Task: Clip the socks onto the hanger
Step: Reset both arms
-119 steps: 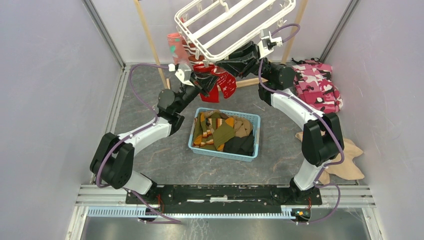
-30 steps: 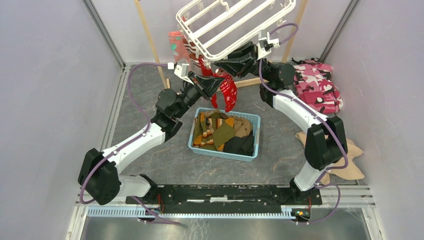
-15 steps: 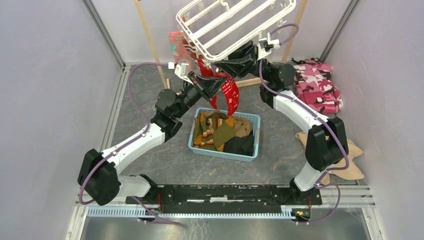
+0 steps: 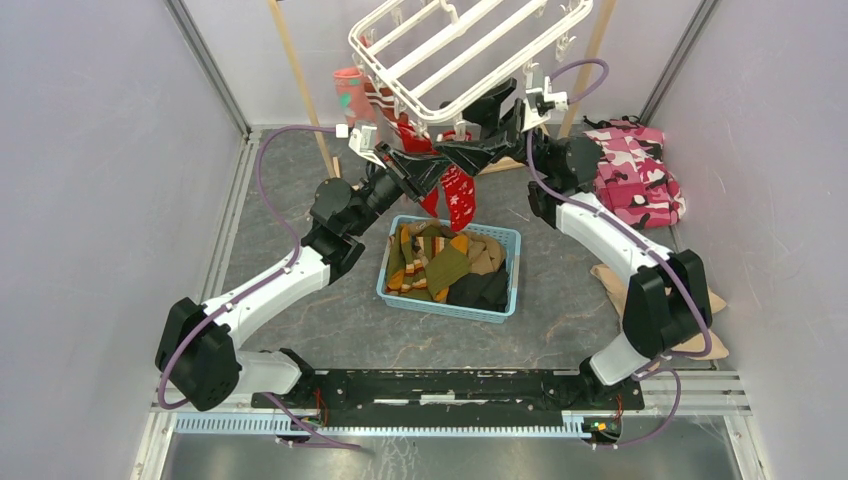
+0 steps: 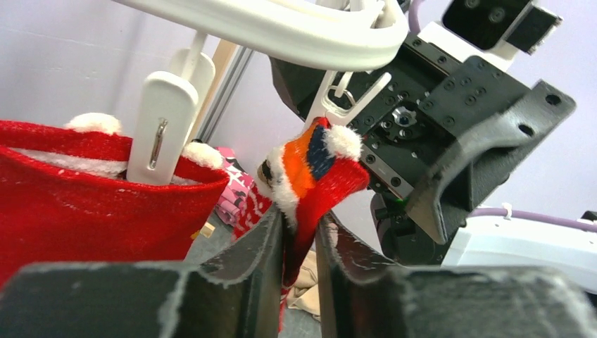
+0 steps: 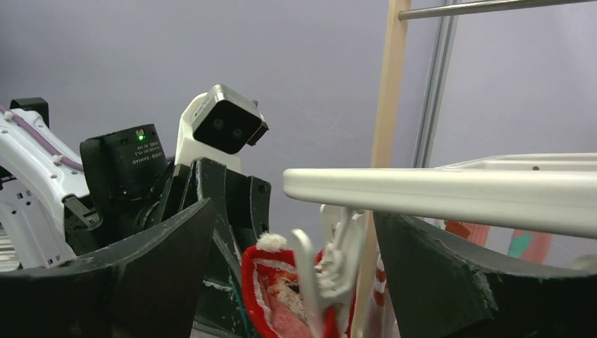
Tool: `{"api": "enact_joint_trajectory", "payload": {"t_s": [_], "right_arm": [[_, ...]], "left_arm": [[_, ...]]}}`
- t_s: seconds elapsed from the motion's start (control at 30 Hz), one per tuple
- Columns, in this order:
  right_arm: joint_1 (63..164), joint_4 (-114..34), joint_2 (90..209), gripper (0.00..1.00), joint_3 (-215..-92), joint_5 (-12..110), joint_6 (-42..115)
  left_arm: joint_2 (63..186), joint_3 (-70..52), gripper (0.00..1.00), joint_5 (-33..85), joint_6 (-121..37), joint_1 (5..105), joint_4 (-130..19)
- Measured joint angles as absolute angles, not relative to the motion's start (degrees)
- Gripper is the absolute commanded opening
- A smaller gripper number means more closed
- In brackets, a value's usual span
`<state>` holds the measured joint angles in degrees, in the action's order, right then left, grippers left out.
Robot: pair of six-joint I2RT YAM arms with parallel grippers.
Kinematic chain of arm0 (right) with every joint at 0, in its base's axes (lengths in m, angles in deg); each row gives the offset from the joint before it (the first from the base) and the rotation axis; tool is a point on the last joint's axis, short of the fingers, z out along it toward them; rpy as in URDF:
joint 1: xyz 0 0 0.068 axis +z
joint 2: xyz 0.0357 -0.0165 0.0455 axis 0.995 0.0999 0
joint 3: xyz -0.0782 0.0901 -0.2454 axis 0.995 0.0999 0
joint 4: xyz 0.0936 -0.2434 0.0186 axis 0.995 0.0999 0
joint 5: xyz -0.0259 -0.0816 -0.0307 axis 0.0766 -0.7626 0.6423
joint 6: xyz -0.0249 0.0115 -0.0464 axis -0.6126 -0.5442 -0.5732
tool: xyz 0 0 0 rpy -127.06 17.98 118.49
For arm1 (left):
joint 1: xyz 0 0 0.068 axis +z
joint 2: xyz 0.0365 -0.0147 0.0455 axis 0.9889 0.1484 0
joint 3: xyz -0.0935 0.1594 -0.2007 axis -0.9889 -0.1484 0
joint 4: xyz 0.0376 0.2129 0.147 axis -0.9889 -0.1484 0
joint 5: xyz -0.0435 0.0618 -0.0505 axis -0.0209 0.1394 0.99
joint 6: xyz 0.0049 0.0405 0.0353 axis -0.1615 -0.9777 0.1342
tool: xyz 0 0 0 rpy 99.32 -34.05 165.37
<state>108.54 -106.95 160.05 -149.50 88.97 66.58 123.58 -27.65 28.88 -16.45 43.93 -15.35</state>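
Note:
The white hanger point(image 4: 470, 45) hangs tilted at the back. A bright red sock point(image 4: 458, 195) dangles below its near rim, its cuff point(image 5: 317, 165) held in a white clip point(image 5: 338, 105). My left gripper point(image 4: 432, 166) is opening around that cuff, the narrow jaws point(image 5: 299, 236) slightly apart and no longer pressing it. My right gripper point(image 4: 482, 140) stands open, its fingers wide on either side of the same clip point(image 6: 331, 264) and apart from it. Another red sock point(image 5: 91, 204) hangs from a neighbouring clip point(image 5: 165, 134). A salmon-pink sock point(image 4: 350, 95) hangs at the hanger's left.
A blue basket point(image 4: 385, 270) of mixed socks and cloth sits mid-table below the grippers. The pink camouflage cloth point(image 4: 635, 170) lies at the back right, a tan garment point(image 4: 700, 320) at the right. The wooden stand's posts point(image 4: 300, 85) rise behind the hanger.
My right gripper has opened wide and let go of the clip. The clip now grips the red sock's cuff. My left jaws have eased slightly.

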Motion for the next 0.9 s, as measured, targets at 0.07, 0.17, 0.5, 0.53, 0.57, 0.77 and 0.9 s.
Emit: {"api": "enact_joint_trajectory", "payload": {"t_s": [0.07,0.17,0.5,0.53,0.57,0.77,0.9], "right_arm": [[108.54,-105.67,158.34,0.95,-148.06,88.73,65.05],[108.47,-103.92,155.59,0.98,-145.67,87.94,62.73],[104.93,-96.40,145.77,0.98,-135.86,85.89,55.67],[104.45,-94.76,144.51,0.98,-134.83,85.58,54.34],[104.12,-93.40,143.41,0.98,-134.05,85.30,53.09],[101.65,-86.26,136.42,0.98,-129.41,83.92,46.99],[98.97,-81.62,131.61,0.98,-126.33,82.04,43.41]], "left_arm": [[123.52,-27.68,0.39,28.84,-16.23,43.93,-15.37],[122.88,-27.70,0.47,28.81,-16.21,43.91,-15.41],[116.20,-30.58,0.58,28.16,-16.27,43.84,-16.68],[115.36,-31.13,0.59,28.05,-16.30,43.84,-17.18],[114.49,-31.72,0.62,27.72,-16.36,43.84,-17.73],[108.72,-34.71,0.74,26.21,-18.66,43.84,-23.00],[103.32,-35.87,0.86,25.32,-21.50,43.84,-27.92]]}}
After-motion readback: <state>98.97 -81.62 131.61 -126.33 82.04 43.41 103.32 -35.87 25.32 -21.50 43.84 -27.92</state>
